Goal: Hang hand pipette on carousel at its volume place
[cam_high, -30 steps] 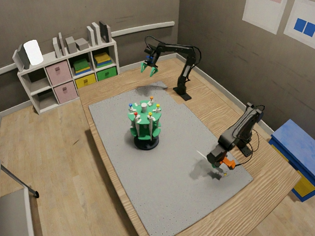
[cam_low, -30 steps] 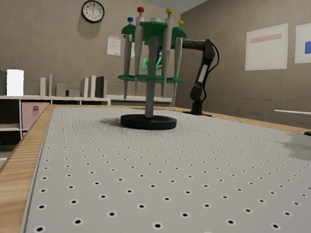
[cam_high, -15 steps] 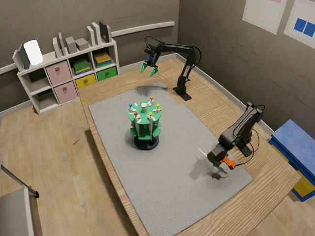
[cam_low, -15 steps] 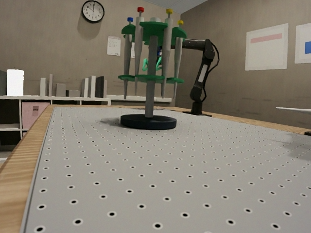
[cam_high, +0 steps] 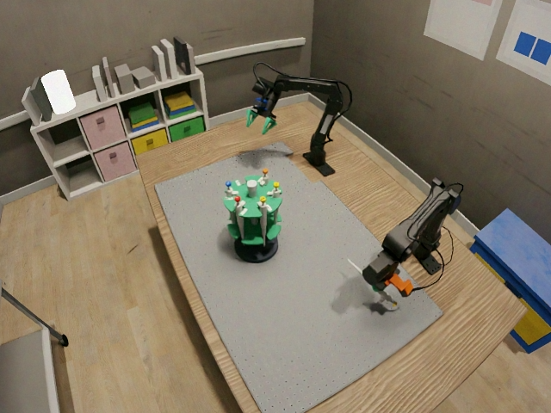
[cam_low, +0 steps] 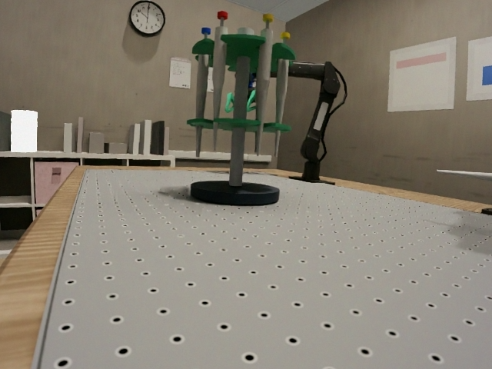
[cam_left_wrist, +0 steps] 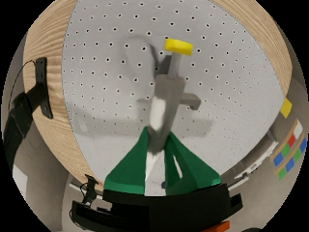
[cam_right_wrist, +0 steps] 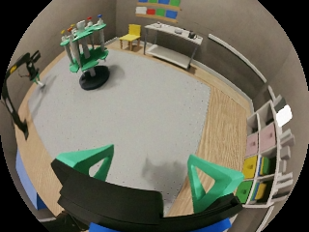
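Gripper of the left arm, at the lower right of the top view, is clamped on the hand pipette, its green fingers closed about the pale body. The pipette is held up over the grey perforated mat, lying aslant, with its thin white tip pointing up and left in the top view. Its yellow push button shows at the upper middle of the left wrist view, with the finger hook jutting right; the print on the button cannot be read. At the right edge of the exterior view only the thin tip end shows.

Well apart from it, left of centre in the top view, the green carousel stands on a round black base. Pipettes with blue, red, yellow and orange buttons hang around its head.

Farther off, at the upper middle of the top view, the right gripper hangs with its fingers wide apart, nothing between them.

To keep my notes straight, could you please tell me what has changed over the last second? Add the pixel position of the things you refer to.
The left gripper (cam_high: 377, 289) (cam_left_wrist: 155, 131) (cam_right_wrist: 39, 83) has turned slightly, raising the tip of the pipette (cam_high: 387, 299) (cam_low: 467, 174) (cam_left_wrist: 164, 103) (cam_right_wrist: 42, 84) a little. Nothing was taken hold of or let go. The carousel (cam_high: 251, 206) (cam_low: 243, 45) (cam_right_wrist: 92, 61) and the open right gripper (cam_high: 256, 128) (cam_low: 239, 110) (cam_right_wrist: 152, 155) look unmoved.
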`<move>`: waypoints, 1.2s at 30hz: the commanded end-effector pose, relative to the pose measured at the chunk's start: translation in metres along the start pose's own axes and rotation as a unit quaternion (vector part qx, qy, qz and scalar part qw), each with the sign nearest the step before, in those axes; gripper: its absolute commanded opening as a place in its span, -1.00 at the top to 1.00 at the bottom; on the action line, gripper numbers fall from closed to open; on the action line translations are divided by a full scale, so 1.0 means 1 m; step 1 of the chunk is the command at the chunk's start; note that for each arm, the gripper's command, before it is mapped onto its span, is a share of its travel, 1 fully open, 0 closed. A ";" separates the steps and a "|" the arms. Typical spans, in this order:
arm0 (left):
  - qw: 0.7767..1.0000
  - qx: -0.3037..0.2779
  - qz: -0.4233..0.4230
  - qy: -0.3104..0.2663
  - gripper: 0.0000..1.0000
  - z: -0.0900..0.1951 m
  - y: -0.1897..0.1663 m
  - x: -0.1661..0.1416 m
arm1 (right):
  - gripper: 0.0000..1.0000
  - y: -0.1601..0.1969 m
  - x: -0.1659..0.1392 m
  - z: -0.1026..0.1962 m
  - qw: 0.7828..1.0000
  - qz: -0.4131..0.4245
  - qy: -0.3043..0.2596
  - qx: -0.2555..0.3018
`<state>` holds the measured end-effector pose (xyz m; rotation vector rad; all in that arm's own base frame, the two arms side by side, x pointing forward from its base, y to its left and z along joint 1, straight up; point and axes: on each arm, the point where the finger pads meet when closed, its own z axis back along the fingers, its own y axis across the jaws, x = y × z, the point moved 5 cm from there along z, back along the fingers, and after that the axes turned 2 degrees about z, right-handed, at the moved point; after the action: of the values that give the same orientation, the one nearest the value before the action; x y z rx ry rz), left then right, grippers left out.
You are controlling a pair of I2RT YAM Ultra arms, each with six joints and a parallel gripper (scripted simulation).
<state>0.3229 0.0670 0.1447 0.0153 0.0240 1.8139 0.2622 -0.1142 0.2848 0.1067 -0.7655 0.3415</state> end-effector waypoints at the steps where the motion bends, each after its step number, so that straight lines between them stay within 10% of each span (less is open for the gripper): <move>1: 0.999 -0.031 -0.007 -0.005 0.77 0.023 -0.004 -0.001 | -1.00 -0.004 0.003 0.001 1.000 0.004 -0.011 0.001; 36: 1.000 -0.024 -0.007 -0.005 0.77 -0.004 -0.001 0.000 | -1.00 -0.004 0.003 0.001 1.000 0.004 -0.011 0.001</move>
<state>0.3228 0.0670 0.1362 0.0105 0.0183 1.8138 0.2622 -0.1142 0.2848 0.1067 -0.7655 0.3415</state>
